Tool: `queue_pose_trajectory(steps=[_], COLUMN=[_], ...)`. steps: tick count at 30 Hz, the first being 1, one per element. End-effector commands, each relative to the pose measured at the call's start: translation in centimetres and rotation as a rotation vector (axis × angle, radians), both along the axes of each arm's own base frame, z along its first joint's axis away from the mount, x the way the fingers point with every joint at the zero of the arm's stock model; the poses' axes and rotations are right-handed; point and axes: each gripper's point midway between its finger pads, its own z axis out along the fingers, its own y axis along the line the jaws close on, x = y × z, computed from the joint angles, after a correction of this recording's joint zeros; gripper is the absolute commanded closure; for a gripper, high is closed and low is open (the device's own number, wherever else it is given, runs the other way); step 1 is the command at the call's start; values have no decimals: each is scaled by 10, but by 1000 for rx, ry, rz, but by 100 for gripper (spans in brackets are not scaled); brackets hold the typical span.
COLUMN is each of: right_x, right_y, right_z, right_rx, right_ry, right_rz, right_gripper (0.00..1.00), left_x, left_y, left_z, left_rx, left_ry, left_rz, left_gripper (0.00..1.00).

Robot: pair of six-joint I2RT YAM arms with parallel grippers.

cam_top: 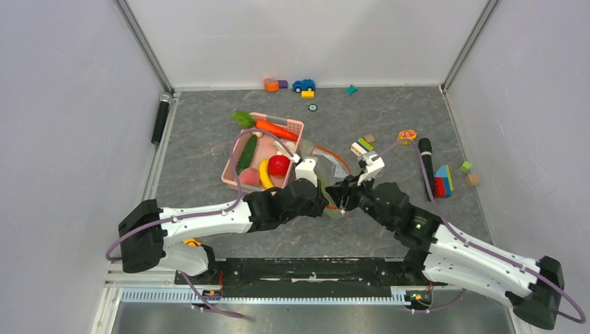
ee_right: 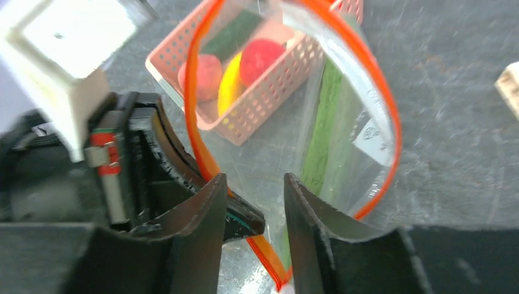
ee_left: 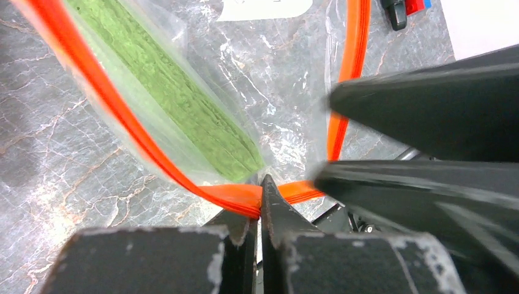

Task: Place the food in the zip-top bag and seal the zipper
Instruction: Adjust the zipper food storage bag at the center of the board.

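One white label (ee_right: 371,138) on the zip-top bag (ee_right: 343,110), print unreadable.

**Crowded centre, open table to the sides**

You have little room at the bag's mouth: the left gripper (ee_left: 260,205) pinches the zipper (ee_left: 116,107), and the right gripper (ee_right: 252,208) stands just beside it, jaws apart. The pink basket (cam_top: 296,128) blocks the centre-left. The black cylinder (cam_top: 425,161) and blocks (cam_top: 442,181) stand to your right. Bare table (cam_top: 202,132) lies left of the basket.
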Motion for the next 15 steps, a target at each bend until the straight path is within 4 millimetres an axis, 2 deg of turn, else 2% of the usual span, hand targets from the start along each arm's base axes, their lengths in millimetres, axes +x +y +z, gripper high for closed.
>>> queue_pose_trajectory(steps=[1, 4, 7, 10, 15], right_x=[0, 8, 19, 27, 39], right_y=[-28, -54, -78, -77, -52], right_z=[34, 39, 30, 22, 9], right_rx=[26, 15, -40, -112, -208], right_ry=[-126, -167, -155, -137, -114], right_rz=[-62, -178, -320, -353, -303], right_gripper=[47, 25, 5, 2, 2], left_x=[-2, -5, -7, -10, -11], left_y=[-1, 3, 7, 10, 12], left_z=[20, 24, 27, 28, 23], left_rx=[-70, -68, -70, -69, -42], left_ry=[-22, -42, -56, -64, -63], left_rz=[-24, -56, -69, -82, -97], left_gripper=[98, 98, 98, 98, 98])
